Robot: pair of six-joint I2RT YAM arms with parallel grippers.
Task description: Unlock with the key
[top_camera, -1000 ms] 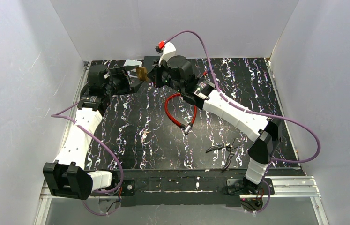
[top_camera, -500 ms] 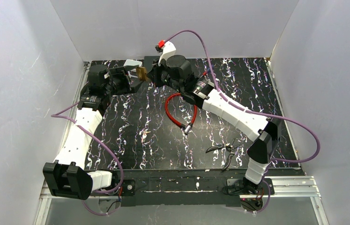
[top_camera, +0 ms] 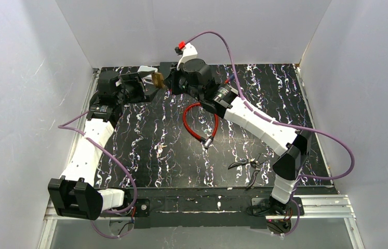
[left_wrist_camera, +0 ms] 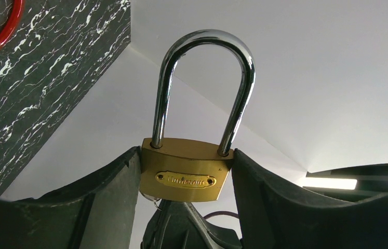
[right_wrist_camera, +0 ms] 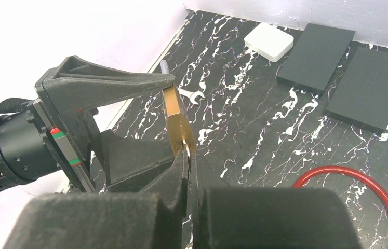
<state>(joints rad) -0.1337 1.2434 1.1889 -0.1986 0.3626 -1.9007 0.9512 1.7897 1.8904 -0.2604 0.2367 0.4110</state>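
The padlock (left_wrist_camera: pixel 186 179) was held above the far left part of the table (top_camera: pixel 145 155). Its brass body was gripped on both sides by the fingers (left_wrist_camera: pixel 103 202) of the left gripper (left_wrist_camera: pixel 186 174), and its steel shackle was closed and pointed back toward the wrist. From the right wrist I saw the padlock edge-on, and the right gripper (right_wrist_camera: pixel 187 155) came to its bottom face. Its jaws were pinched fully together, and only a small bright tip of the key (right_wrist_camera: pixel 186 147) showed between them, touching the brass. How deep the key sat I could not tell. On the table near the middle lay a red cable loop (top_camera: pixel 200 120), with pliers (top_camera: pixel 249 166) nearer to the right arm. A white box (right_wrist_camera: pixel 268 42) and two black blocks (right_wrist_camera: pixel 316 57) lay at the far edge.
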